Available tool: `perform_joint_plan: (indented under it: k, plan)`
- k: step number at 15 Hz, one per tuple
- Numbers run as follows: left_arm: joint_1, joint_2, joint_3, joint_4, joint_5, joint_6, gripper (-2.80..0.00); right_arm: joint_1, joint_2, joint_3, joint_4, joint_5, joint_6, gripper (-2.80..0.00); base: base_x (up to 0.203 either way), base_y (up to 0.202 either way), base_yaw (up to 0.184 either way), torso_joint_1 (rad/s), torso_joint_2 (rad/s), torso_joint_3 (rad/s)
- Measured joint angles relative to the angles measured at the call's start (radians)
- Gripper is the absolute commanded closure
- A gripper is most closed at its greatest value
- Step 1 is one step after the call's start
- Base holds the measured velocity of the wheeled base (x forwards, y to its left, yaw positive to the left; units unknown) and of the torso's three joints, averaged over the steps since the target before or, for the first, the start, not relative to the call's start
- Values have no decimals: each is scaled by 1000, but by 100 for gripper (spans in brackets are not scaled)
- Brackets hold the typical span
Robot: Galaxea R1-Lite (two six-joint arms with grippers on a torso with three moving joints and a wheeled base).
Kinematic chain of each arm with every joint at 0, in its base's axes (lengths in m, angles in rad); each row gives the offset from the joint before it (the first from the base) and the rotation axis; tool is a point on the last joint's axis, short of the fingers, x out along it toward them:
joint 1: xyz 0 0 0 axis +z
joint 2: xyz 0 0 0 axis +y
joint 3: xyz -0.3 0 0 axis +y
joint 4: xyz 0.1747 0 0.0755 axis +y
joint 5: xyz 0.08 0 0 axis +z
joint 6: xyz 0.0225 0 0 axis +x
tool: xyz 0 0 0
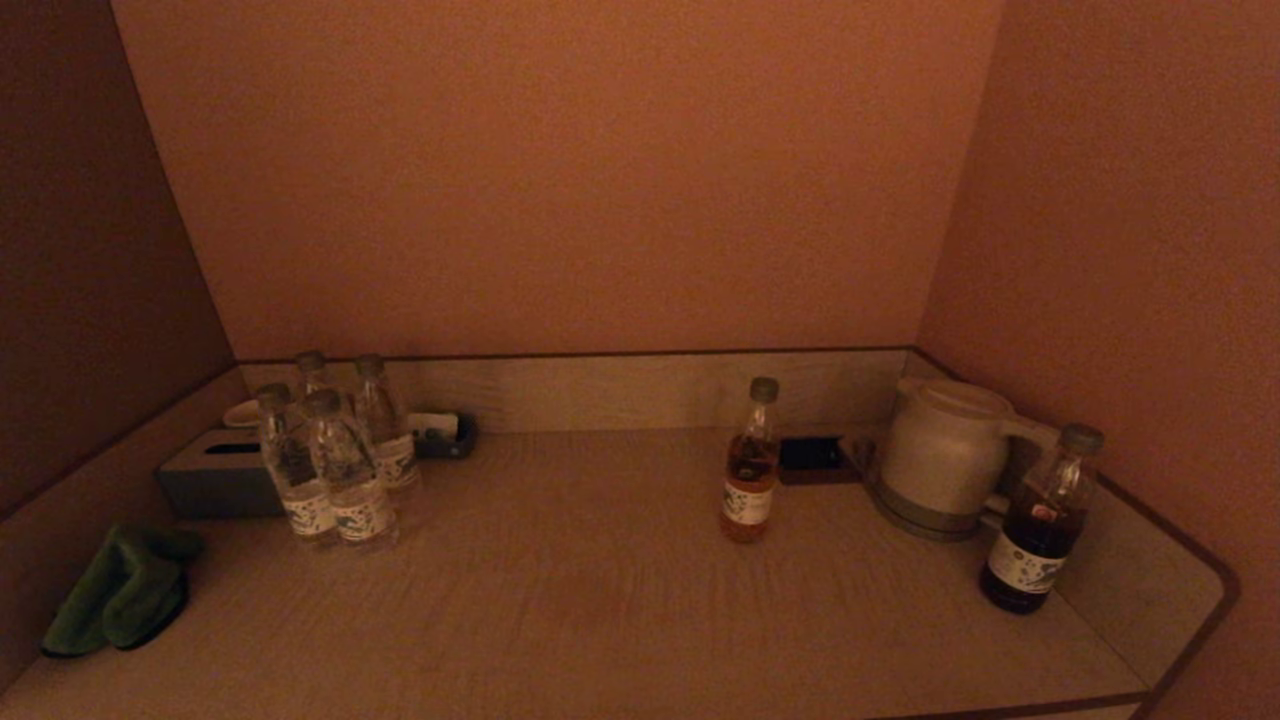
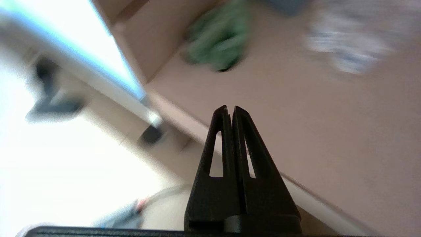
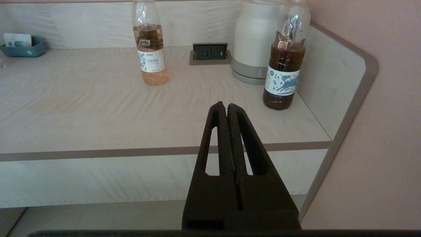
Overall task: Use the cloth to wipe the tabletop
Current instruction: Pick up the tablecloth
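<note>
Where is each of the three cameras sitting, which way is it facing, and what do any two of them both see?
Head view: on the robot's head, looking forward and down at the tabletop; no arm shows.
Left wrist view: behind the shut left gripper, off the counter's front edge, facing the cloth.
Right wrist view: behind the shut right gripper, before the counter front, facing the kettle.
Shared: head and left wrist see the cloth; head and right wrist see the kettle.

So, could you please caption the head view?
Rumpled dark-green cloth lying untouched on the wood-grain tabletop's left edge.
</note>
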Motion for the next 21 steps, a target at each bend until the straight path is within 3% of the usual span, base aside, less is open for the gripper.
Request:
perform_joint_plan:
  k: [3,6,8,13,16,17,21]
  plan:
    - [145,314,-149,-1,7,4,0,0,0,0,0,0,0,0,0,0,0,0,0,0]
    - [221,541,-292,-8,-3,43,0,0,0,0,0,1,-1,0,0,0,0,0,0,0]
    - [242,643,-367,-10,-18,82,0,0,0,0,0,1,0,0,0,0,0,0,0,0]
    - [255,747,-472,-13,-239,222,0,0,0,0,0,0,0,0,0,0,0,0,0,0]
    - [256,787,-492,-45,-259,287,0,0,0,0,0,0,0,0,0,0,0,0,0,0]
    - [256,801,-495,-65,-263,299,-280,0,0,0,0,0,0,0,0,0,0,0,0,0]
    - [255,860,-519,-93,-263,306,-280,0,0,0,0,0,-1,0,0,0,0,0,0,0]
